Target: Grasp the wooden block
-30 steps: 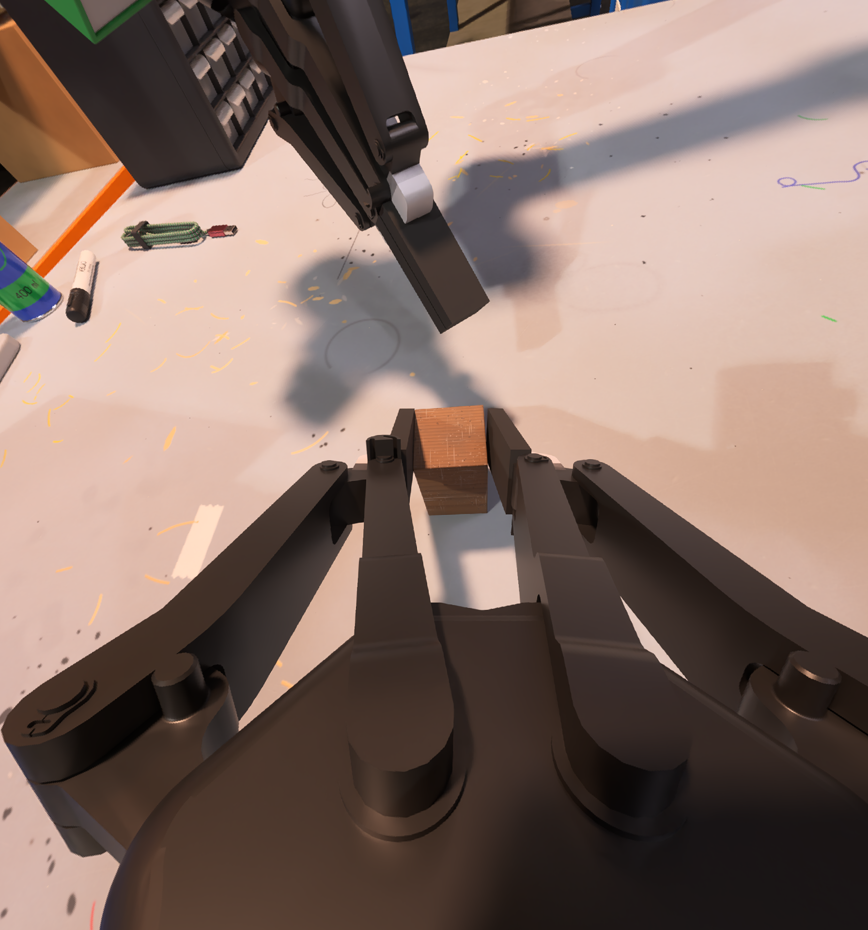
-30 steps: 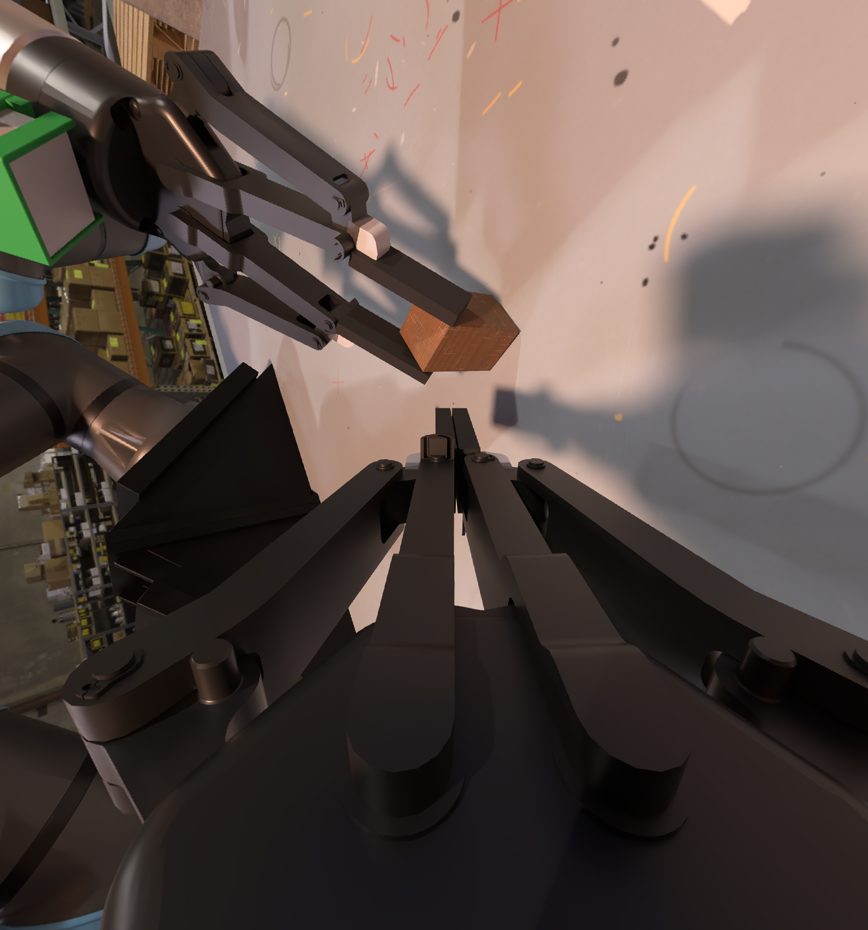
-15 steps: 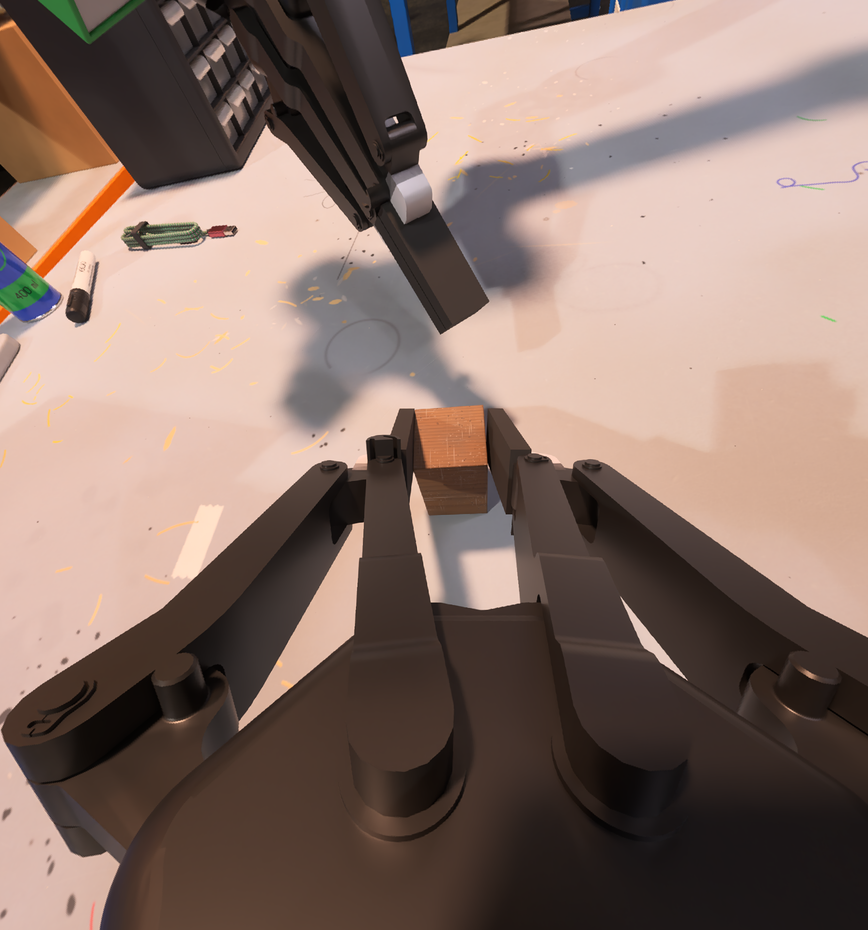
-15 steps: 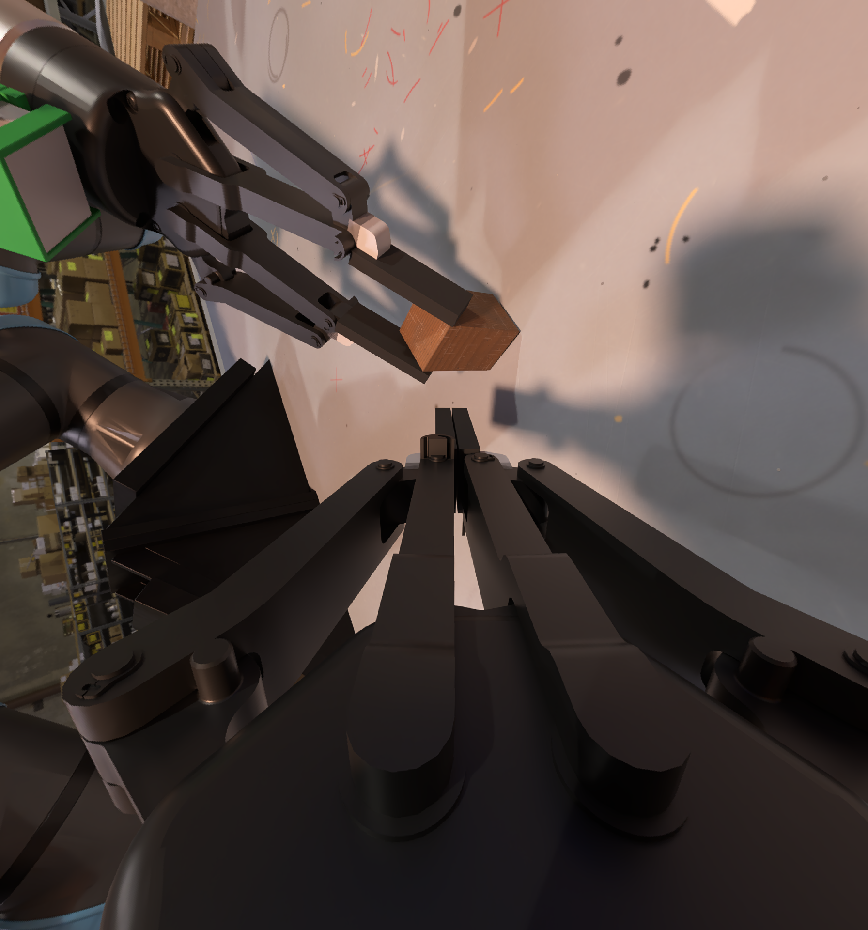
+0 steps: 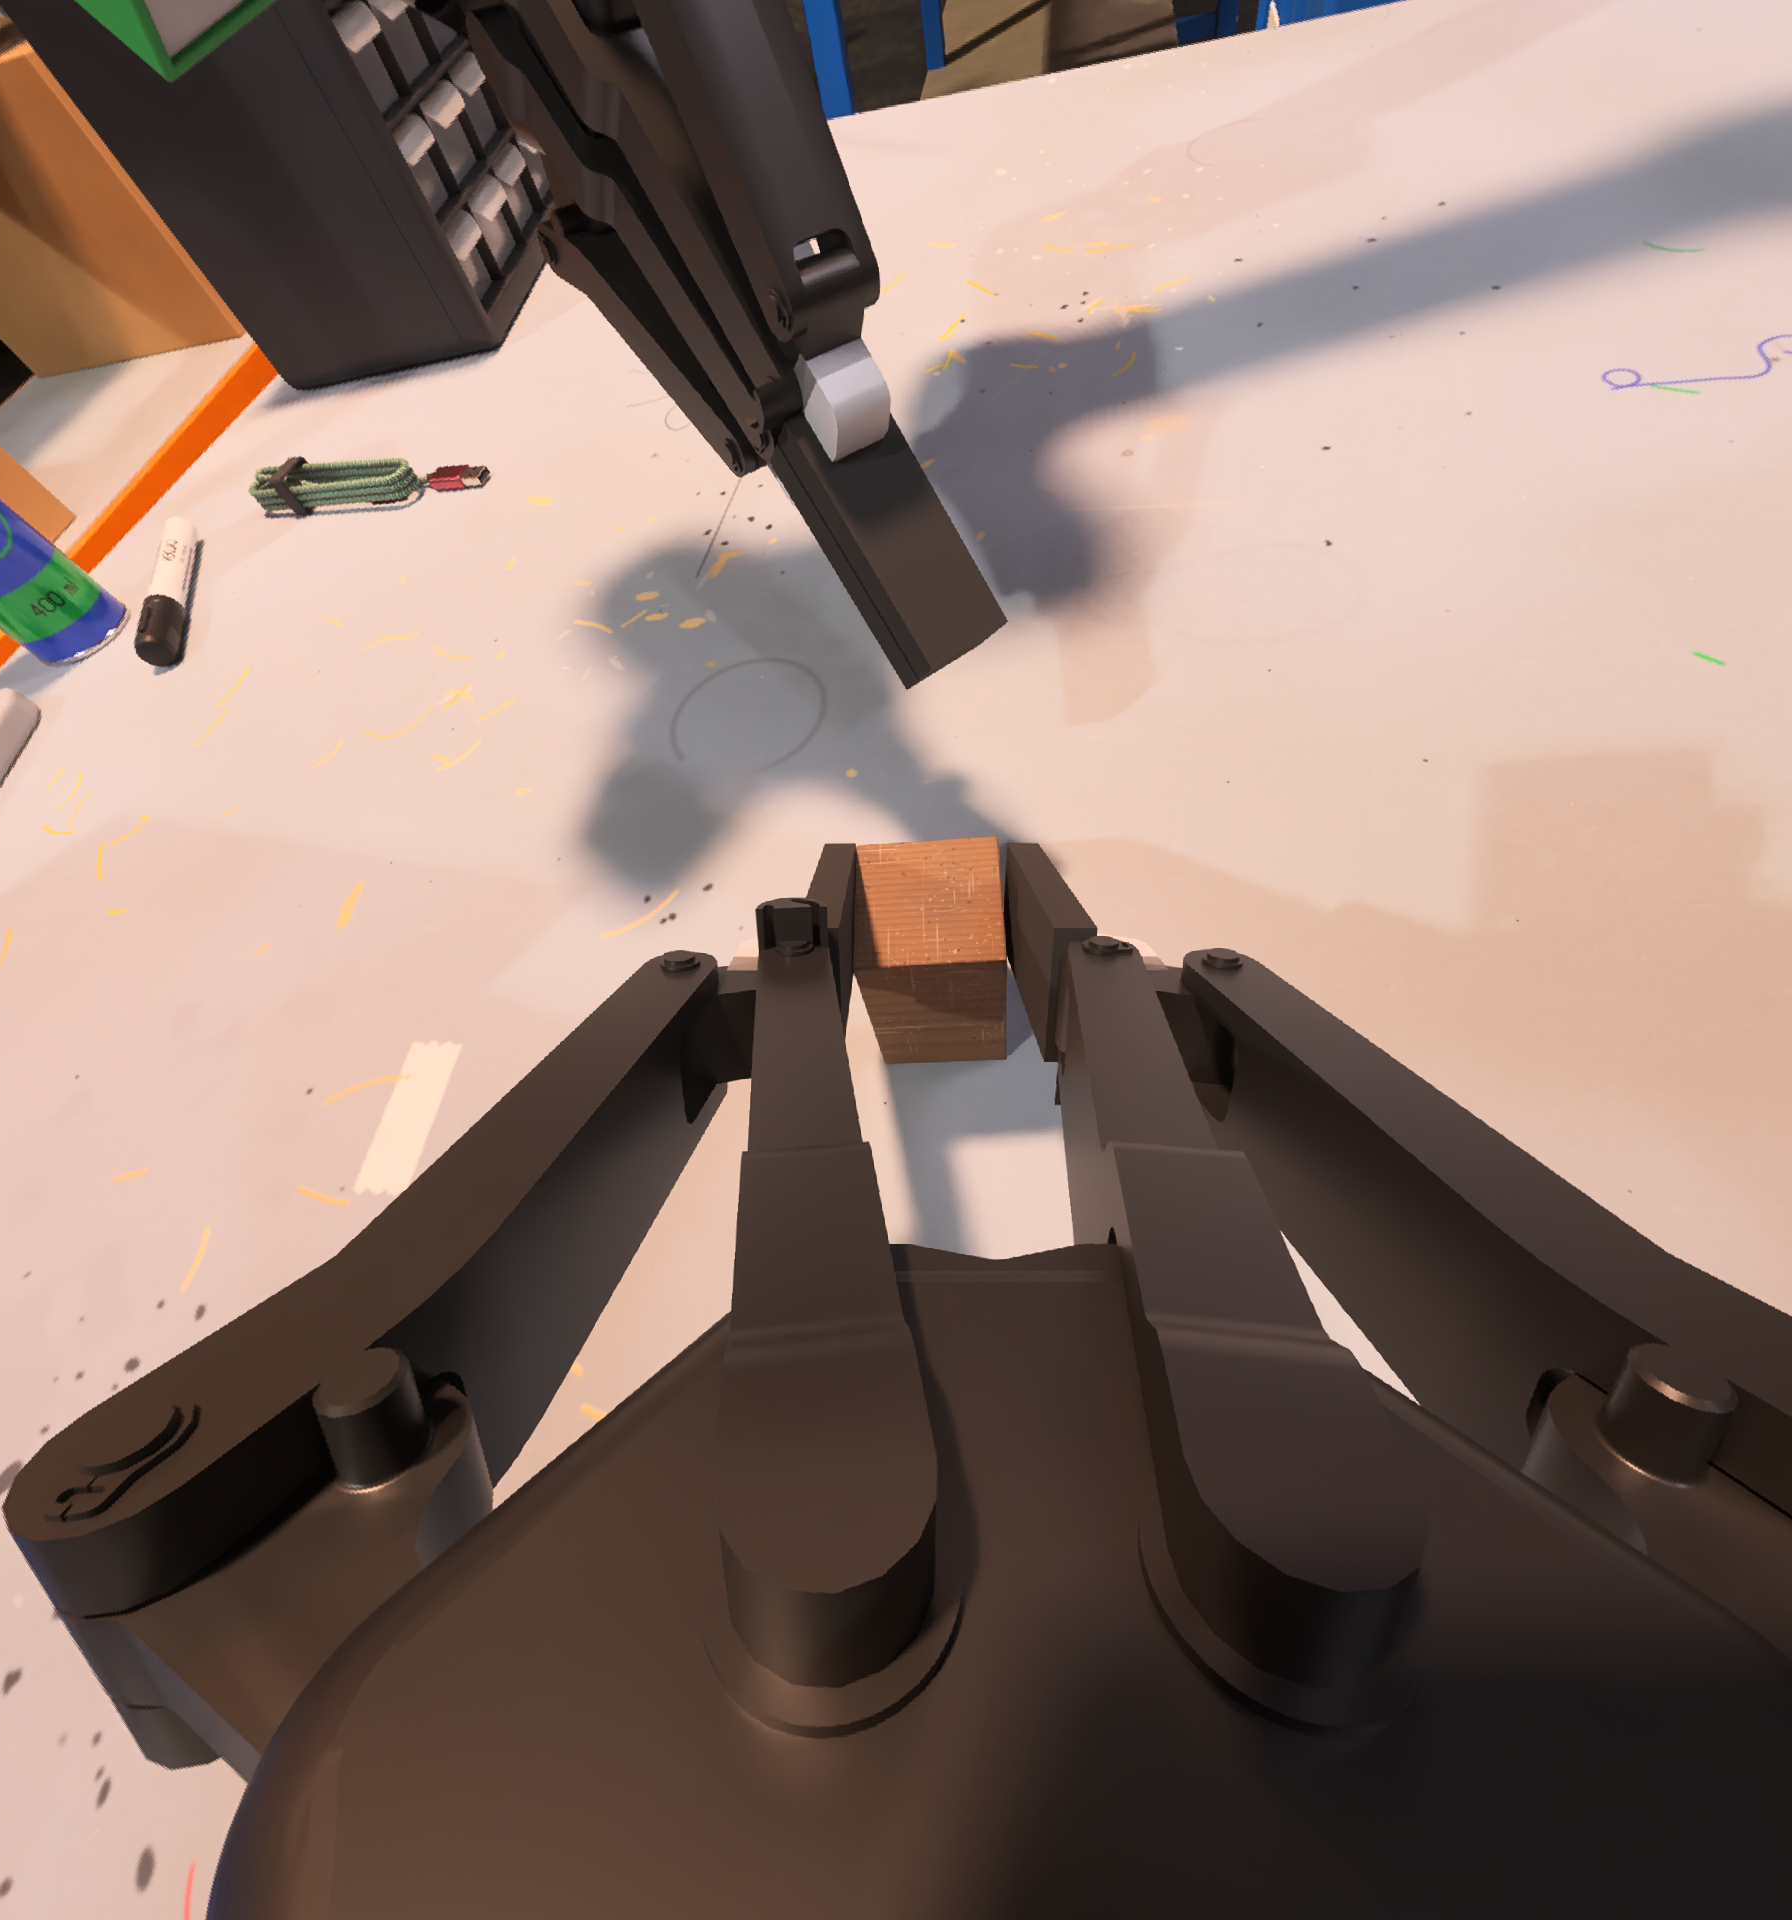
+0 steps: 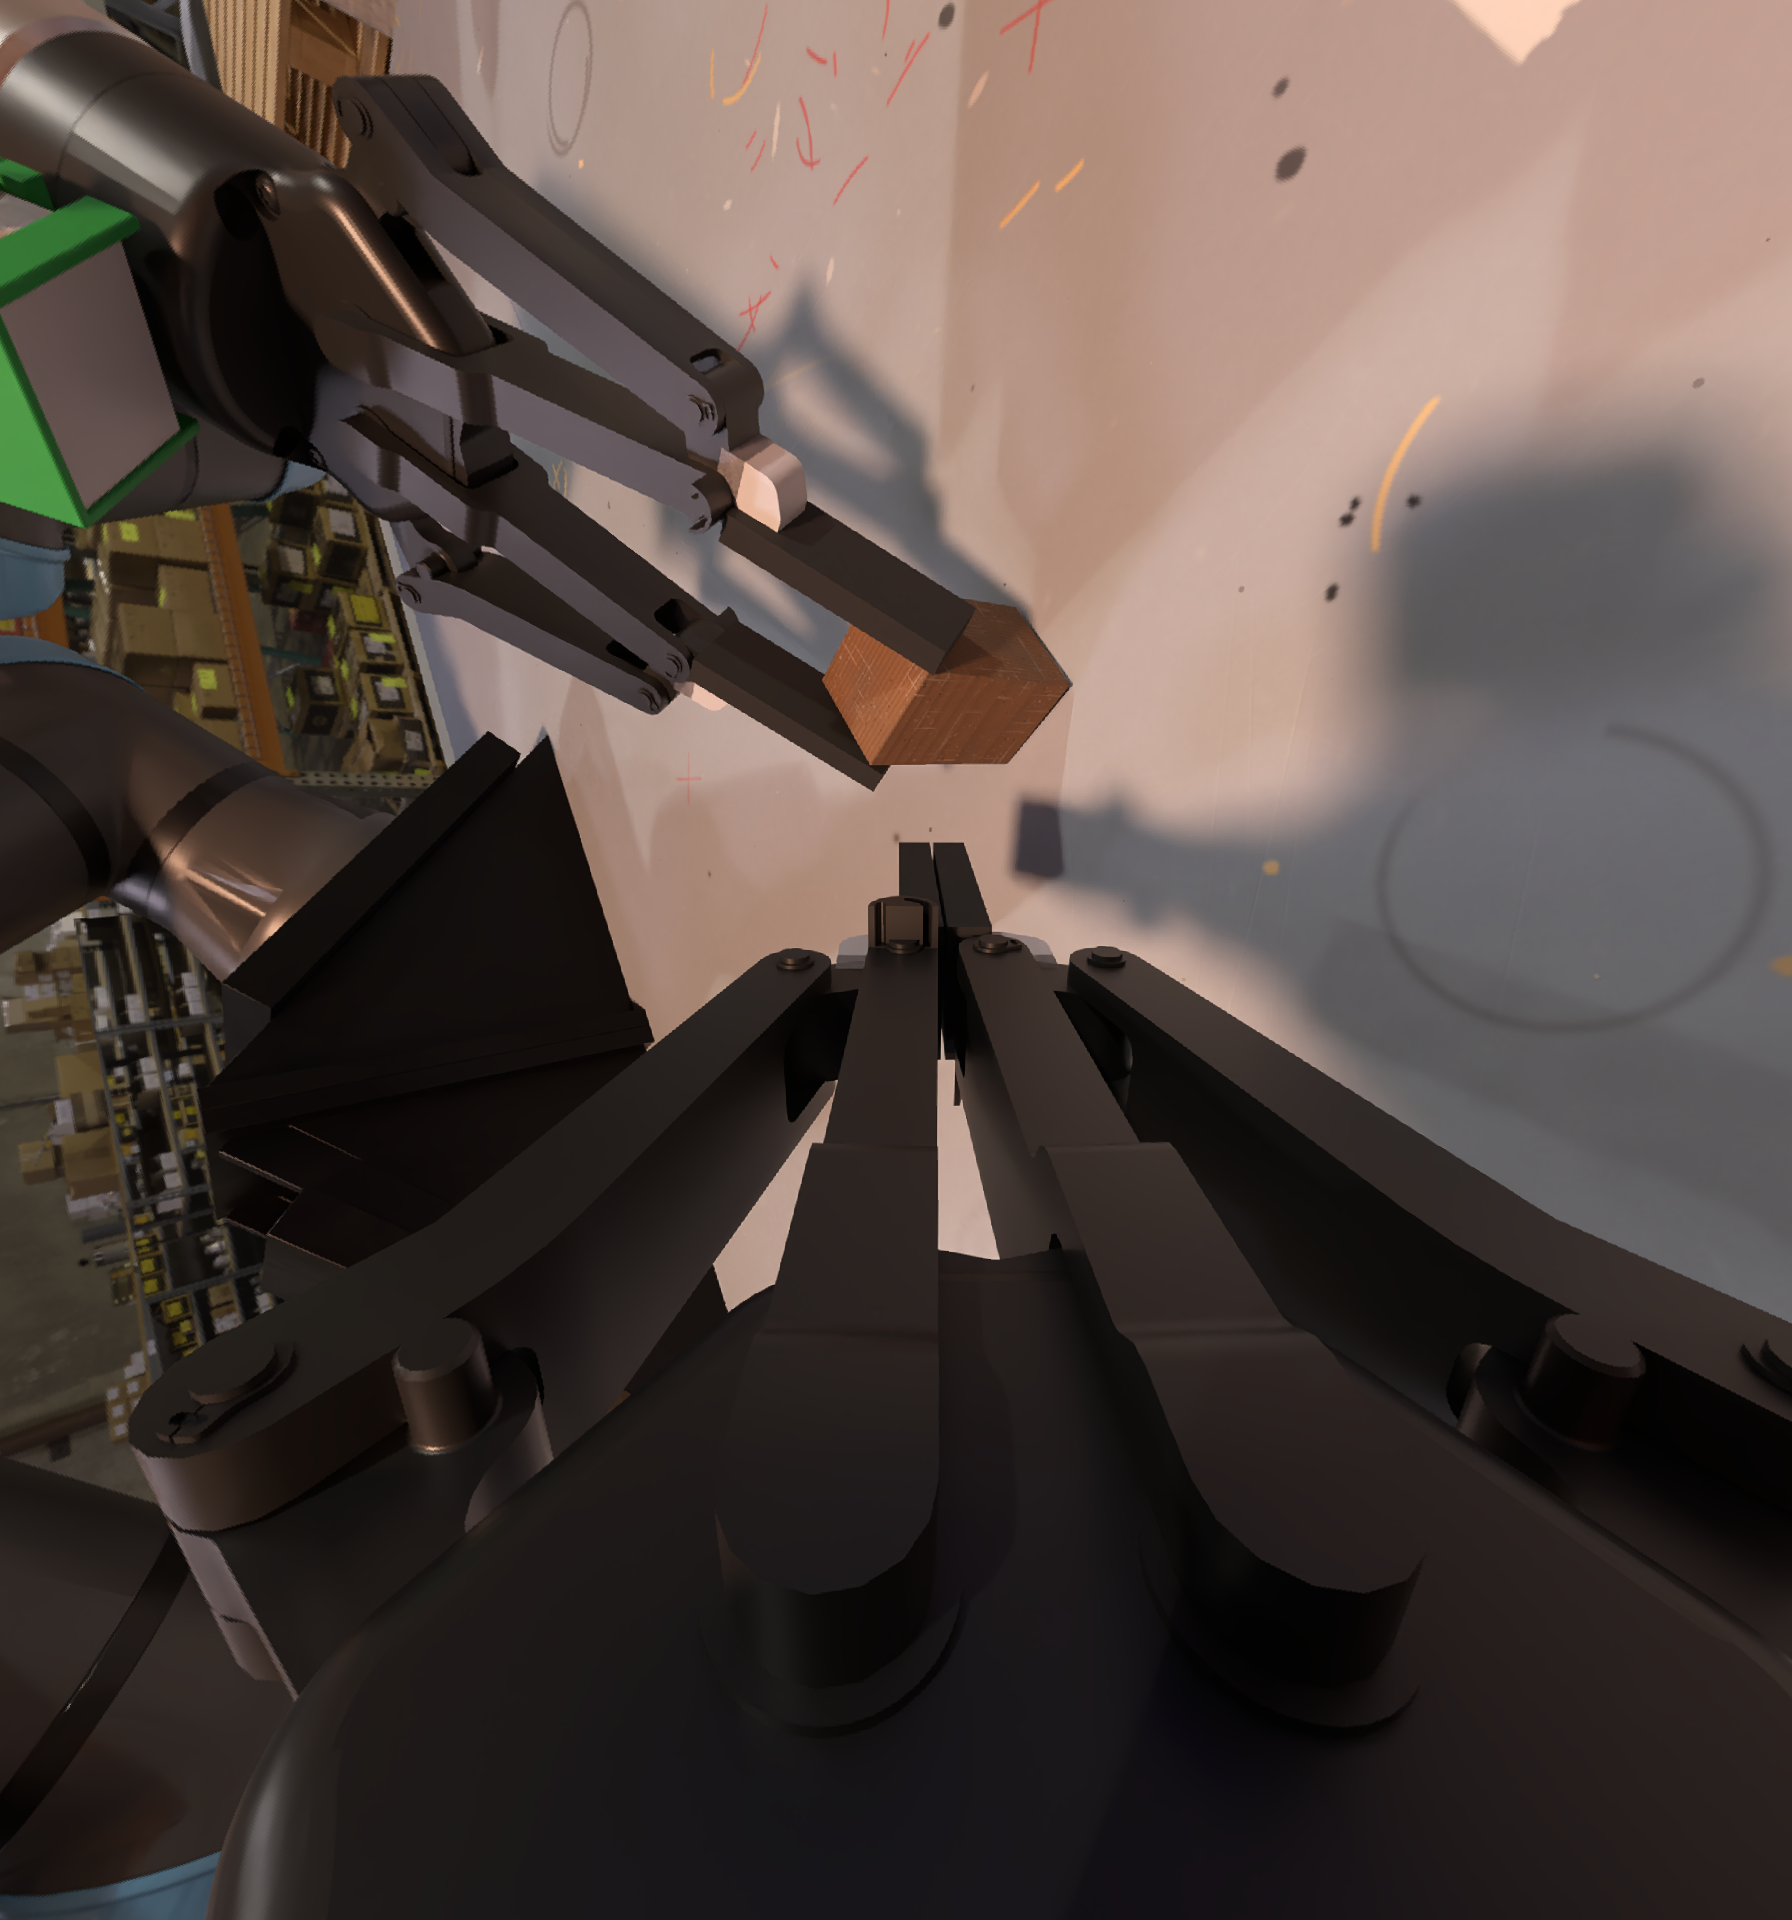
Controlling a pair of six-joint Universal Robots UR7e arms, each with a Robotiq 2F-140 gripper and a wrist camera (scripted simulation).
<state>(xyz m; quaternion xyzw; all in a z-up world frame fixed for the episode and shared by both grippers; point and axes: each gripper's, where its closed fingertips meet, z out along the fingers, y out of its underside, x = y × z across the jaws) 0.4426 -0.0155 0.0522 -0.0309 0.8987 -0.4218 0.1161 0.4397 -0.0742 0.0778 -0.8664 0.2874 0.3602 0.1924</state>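
Note:
The wooden block (image 5: 930,935) is a small brown cube held between the two fingertips of my left gripper (image 5: 930,883), which is shut on it and holds it above the white table (image 5: 1391,935). In the right wrist view the block (image 6: 949,691) shows in that same gripper (image 6: 892,686), clear of the table, with its shadow on the surface below. My right gripper (image 6: 931,868) is shut and empty, just below the block in its own view. It also shows in the left wrist view (image 5: 959,649), hanging above the table beyond the block.
A black drawer cabinet (image 5: 352,187) stands at the back left. A green coiled cable (image 5: 341,485), a black-and-white marker (image 5: 167,592) and a blue-green can (image 5: 9,566) lie at the left near the orange table edge (image 5: 175,457). A strip of tape (image 5: 409,1117) lies on the table.
The left arm's body shifts slightly in the right wrist view. The block stays gripped in the same place and the right gripper stays shut.

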